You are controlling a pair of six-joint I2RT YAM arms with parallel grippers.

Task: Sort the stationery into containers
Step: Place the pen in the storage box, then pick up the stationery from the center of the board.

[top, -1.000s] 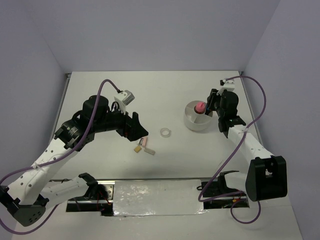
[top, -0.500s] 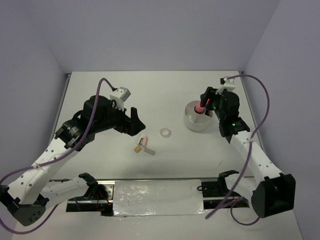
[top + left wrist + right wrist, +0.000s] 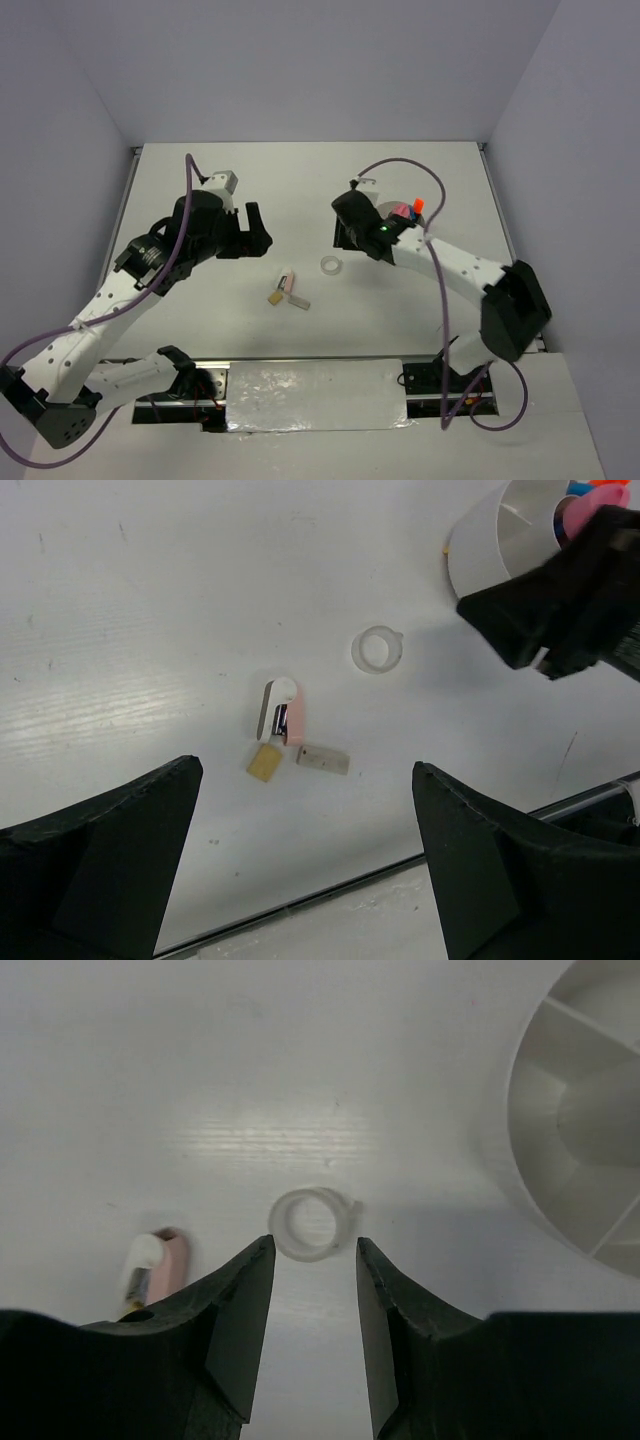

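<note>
Status: tape ring [image 3: 312,1196] is the piece in hand, not yet gripped. Right gripper [image 3: 312,1252] hangs over it with the jaws partway apart and nothing between them; in the right wrist view the ring lies flat on the table [image 3: 150,1060] just ahead of the tips, lined up with the gap. White tub [image 3: 512,1160] is near, off to one side, dividers visible, and the marker tips and pink cylinder [image 3: 585,508] sit in it already. Left gripper [image 3: 305,768] is high over the table, jaws fully wide, empty, looking down on the pink eraser [image 3: 295,722], tan piece [image 3: 264,763] and grey piece [image 3: 323,759], all loose and close together (our guess: those come after the ring). Next we need the right arm down and slightly forward so the fingers straddle the ring's wall, then close. Ring is thin and slick, so we expect it to skate if one finger lands first.
</note>
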